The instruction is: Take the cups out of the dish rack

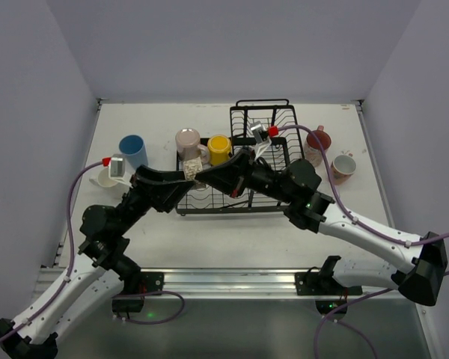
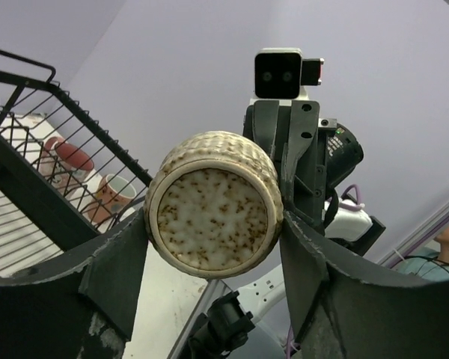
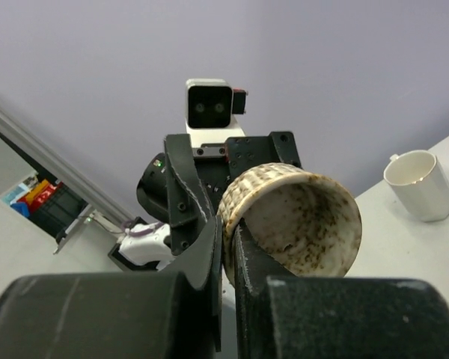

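left wrist: left gripper (image 2: 213, 233) partway open, clamping speckled cup (image 2: 213, 215) by its sides, base showing; right wrist: right gripper (image 3: 227, 250) pinched tight on its rim, inside showing.

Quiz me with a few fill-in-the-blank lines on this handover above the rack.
1. The left gripper clamps the speckled cup with the cup's ___ facing that wrist camera.
2. The right gripper is shut on the same cup's ___.
3. The tumbler standing on the table, left of the dish rack, is ___ in colour.
Missing words: base; rim; blue.
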`<state>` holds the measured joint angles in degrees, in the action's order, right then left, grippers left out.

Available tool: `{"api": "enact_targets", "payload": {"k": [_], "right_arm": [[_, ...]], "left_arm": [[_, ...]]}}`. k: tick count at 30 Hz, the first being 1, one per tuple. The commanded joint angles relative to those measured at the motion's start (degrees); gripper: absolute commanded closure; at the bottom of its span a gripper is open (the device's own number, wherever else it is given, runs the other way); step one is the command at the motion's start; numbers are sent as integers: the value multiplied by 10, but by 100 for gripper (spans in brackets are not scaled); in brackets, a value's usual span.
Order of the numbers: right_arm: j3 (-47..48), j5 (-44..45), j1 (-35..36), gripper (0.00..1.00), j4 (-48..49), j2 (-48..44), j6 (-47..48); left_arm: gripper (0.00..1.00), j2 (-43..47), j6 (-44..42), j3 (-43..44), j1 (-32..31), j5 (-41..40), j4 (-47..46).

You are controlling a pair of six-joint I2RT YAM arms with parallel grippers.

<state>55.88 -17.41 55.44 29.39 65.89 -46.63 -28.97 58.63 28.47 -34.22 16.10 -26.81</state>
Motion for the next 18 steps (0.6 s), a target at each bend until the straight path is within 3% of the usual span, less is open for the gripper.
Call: {"api": "enact_targets", "payload": {"k": [1,3,5,13,18], "right_arm": [[-19,11,1,100,47,-29,9],[-12,9,1,100,2,-38,18],[-9,5,5,100,-69,-51,33],[-32,94,103,100,-332,-102,113],[-137,203,164,100,-389,-135,90]], "left_arm": [[29,23,-7,25,0,2,15],[6,42,-39,52,0,-32,62],[0,52,-87,80,0,-56,131],[0,48,-205,142,0,-189,356],[0,-42,-239,144,0,-251,405]]}}
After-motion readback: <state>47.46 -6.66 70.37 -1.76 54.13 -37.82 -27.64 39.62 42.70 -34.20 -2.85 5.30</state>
